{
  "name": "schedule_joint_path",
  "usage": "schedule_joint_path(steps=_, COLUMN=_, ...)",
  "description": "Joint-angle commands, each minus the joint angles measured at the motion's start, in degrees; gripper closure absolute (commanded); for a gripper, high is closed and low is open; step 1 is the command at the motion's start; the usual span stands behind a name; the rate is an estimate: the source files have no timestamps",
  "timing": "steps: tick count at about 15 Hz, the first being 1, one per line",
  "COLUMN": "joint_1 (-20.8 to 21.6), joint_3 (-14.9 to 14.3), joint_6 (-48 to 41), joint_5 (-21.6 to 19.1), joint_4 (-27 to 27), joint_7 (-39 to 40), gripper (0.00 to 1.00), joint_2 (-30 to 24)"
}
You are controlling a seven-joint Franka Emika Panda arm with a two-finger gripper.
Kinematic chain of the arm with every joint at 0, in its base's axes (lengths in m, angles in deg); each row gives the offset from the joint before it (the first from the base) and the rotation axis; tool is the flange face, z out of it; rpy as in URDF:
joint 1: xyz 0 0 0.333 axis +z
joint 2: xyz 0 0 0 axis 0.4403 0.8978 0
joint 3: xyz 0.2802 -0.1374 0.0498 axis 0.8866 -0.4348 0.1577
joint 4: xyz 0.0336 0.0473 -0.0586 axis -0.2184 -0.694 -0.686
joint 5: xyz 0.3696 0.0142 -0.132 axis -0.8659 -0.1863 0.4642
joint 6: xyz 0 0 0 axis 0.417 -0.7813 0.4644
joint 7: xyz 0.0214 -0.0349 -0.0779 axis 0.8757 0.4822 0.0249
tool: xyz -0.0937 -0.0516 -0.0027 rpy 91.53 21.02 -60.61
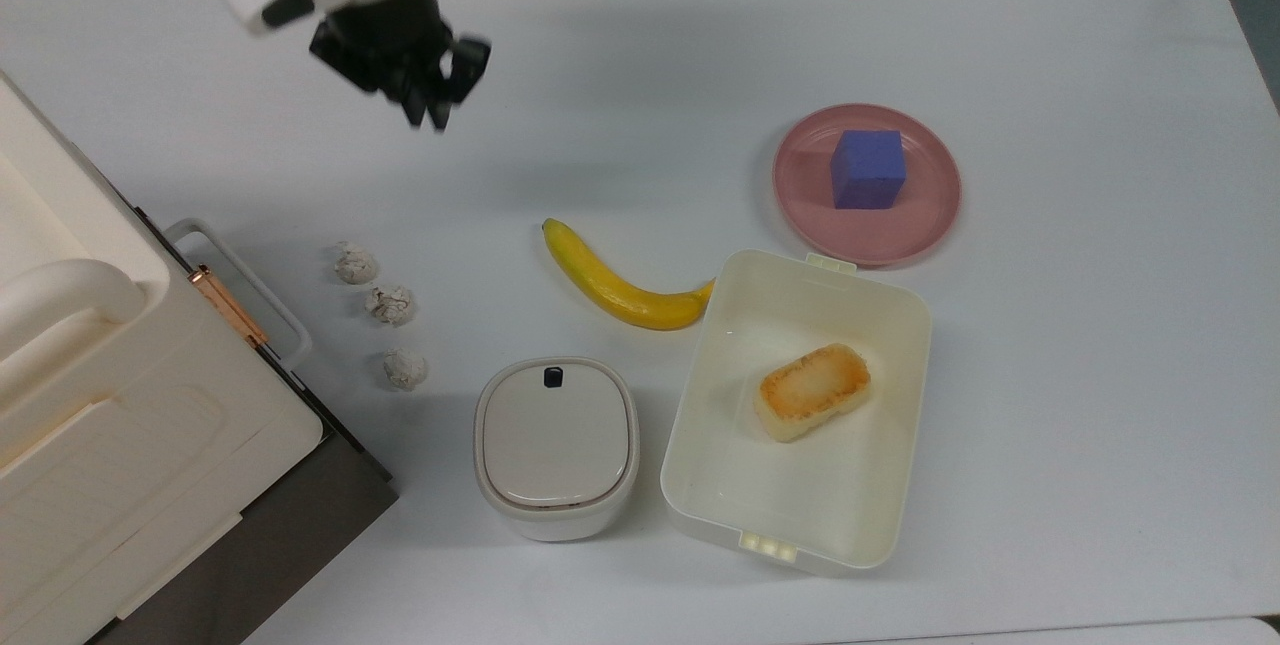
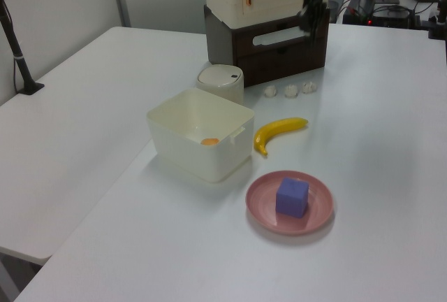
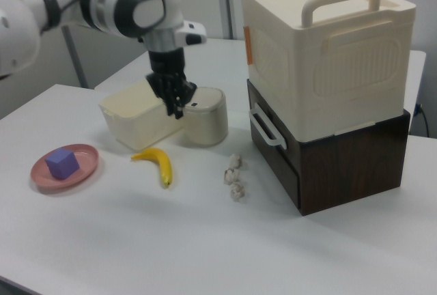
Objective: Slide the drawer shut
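Note:
The drawer [image 3: 274, 156] sits pushed into the dark brown cabinet, its front panel level with the cabinet face in the right view. Its white loop handle [image 1: 243, 287] sticks out toward the table; I also see the handle [image 2: 276, 36] in the left view. My gripper [image 1: 428, 113] hangs in the air well away from the handle, in the top view's upper left, above bare table. It is slightly open with nothing in it. In the right view the gripper [image 3: 178, 108] hovers in front of the cream tub.
A large cream crate [image 1: 90, 395] rests on the cabinet. Three crumpled white lumps [image 1: 388, 304] lie near the handle. A banana [image 1: 610, 283], a white lidded container [image 1: 556, 445], a cream tub [image 1: 700, 465] holding a bread piece, and a pink plate [image 1: 920, 215] with a blue cube fill the middle.

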Motion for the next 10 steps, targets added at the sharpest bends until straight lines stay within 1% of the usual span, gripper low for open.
schedule_joint_path(steps=1, joint_1=2.5, joint_3=-0.6, joint_6=-6.2, joint_5=-1.9, joint_4=-1.4, joint_7=9.1, gripper=0.25, joint_2=-5.8)
schedule_joint_path(steps=2, joint_1=3.1, joint_3=-0.6, joint_6=-7.4, joint_5=-1.9, joint_4=-1.4, joint_7=9.5, gripper=0.0, joint_2=-6.8)
schedule_joint_path(steps=4, joint_1=5.3, joint_3=-0.7, joint_6=-8.2, joint_5=-1.7, joint_4=-1.4, joint_7=9.2, gripper=0.0, joint_2=-7.8)
schedule_joint_path(steps=10, joint_1=5.3, joint_3=-0.9, joint_6=-7.4, joint_5=-1.6, joint_4=-1.4, joint_7=8.9, gripper=0.0, joint_2=-7.4)
